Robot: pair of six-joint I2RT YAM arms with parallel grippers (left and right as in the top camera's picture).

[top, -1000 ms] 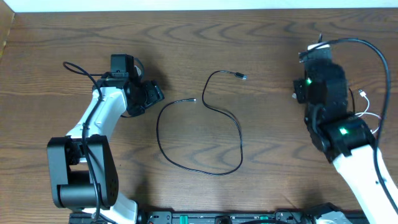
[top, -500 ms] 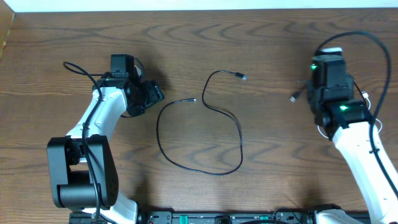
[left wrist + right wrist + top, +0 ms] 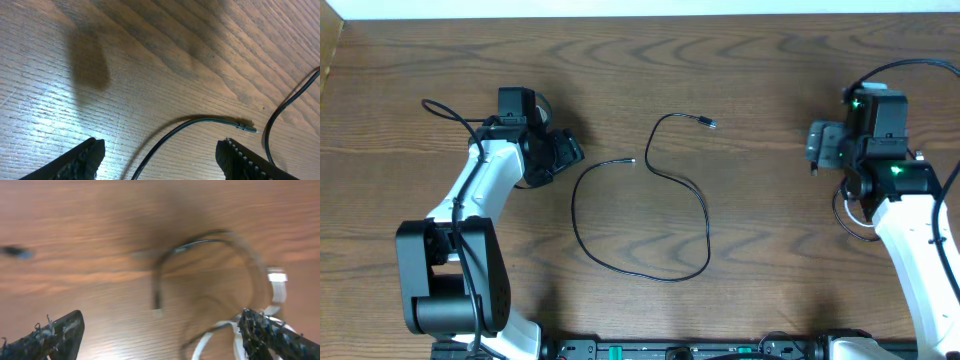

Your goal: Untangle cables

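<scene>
A long black cable (image 3: 672, 190) lies loose on the table's middle, curling from one plug (image 3: 632, 161) round to the other plug (image 3: 708, 122). My left gripper (image 3: 570, 150) stands open just left of it. In the left wrist view the cable's plug end (image 3: 244, 128) lies ahead of the open left gripper (image 3: 160, 160), untouched. At the right, my right gripper (image 3: 817, 150) is open. In the blurred right wrist view, my right gripper (image 3: 160, 335) has bare wood between its fingers, with a black cable (image 3: 200, 242) ahead and a white cable (image 3: 220, 330) by the right finger (image 3: 270, 335).
A loop of cable (image 3: 842, 212) shows under the right arm near the table's right edge. A white plug (image 3: 276, 277) lies by the white cable. The left arm's own thick wire (image 3: 450, 112) arcs out at the far left.
My right gripper went from shut to open and the right arm came down lower. The small plug seen by it earlier has gone from that spot. The left arm and middle cable stayed still.
</scene>
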